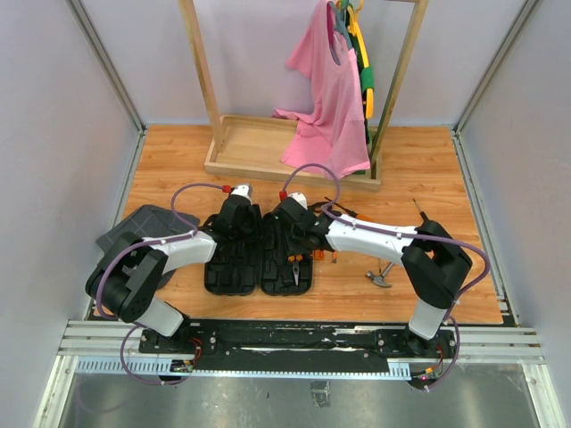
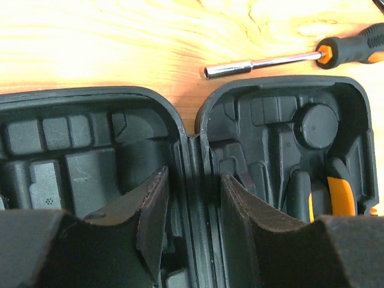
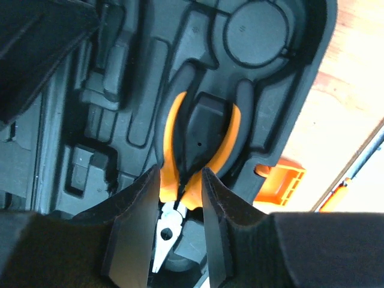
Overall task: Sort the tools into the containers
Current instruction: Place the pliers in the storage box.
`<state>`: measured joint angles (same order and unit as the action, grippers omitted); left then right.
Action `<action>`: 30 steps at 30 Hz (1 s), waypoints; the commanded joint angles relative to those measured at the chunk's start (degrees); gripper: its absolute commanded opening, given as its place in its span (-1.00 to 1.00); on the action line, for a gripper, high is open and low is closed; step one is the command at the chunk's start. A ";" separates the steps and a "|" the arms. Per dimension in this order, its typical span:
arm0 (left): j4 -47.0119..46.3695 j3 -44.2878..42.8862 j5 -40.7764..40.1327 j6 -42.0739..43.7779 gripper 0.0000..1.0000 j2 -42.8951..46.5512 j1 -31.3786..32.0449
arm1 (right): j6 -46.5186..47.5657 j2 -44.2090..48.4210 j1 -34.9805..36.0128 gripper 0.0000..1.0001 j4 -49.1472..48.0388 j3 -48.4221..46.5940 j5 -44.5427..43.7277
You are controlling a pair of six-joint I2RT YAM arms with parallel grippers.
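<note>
Seating pliers in the open tool case; hammer and screwdrivers are not yet sorted.
Near right: claw hammer [image 1: 379,279] on the table [image 1: 446,294], probably head-heavy, best taken close under the head. Centre: tool case [image 1: 230,267], both halves flat. The pliers [image 3: 170,144] lie in the right half's moulded slot; rigid, slick steel nose, grippy handles, best held at the pivot. The right gripper [image 3: 180,174] straddles that pivot, fingers narrow; whether it pinches, I cannot tell. The left gripper [image 2: 192,180] stands apart over the hinge, holding the case. Far: screwdriver [image 2: 288,60] loose beyond the case.
</note>
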<state>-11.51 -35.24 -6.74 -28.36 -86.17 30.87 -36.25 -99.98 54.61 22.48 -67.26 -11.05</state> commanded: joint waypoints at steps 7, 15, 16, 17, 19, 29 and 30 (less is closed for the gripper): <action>2.81 0.59 -2.12 0.76 -0.18 -1.74 -0.38 | 3.48 -4.28 1.38 -0.27 -3.50 -5.29 0.70; 2.81 0.60 -1.94 0.76 -0.18 -1.80 -0.39 | 2.36 -7.02 1.31 -0.31 0.75 -6.87 -6.14; 2.81 0.61 -1.96 0.76 -0.18 -1.80 -0.38 | 2.17 -6.98 1.34 -0.32 1.17 -6.77 -6.79; 2.81 0.57 -1.96 0.76 -0.18 -1.75 -0.44 | 1.92 -6.89 1.34 -0.33 1.43 -6.60 -7.43; 2.81 0.57 -1.96 0.76 -0.18 -1.72 -0.43 | 1.53 -6.74 1.21 -0.38 2.15 -6.53 -8.53; 2.89 0.50 -1.88 0.76 -0.18 -1.75 -0.41 | -2.15 -4.64 0.55 -0.59 2.59 -3.91 -9.51; 2.89 0.53 -1.95 0.76 -0.18 -1.66 -0.40 | -2.45 -4.53 0.48 -0.62 2.62 -3.61 -9.29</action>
<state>-11.77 -35.24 -6.72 -28.45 -86.28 30.87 -36.95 -106.65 55.61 20.43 -72.47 -16.21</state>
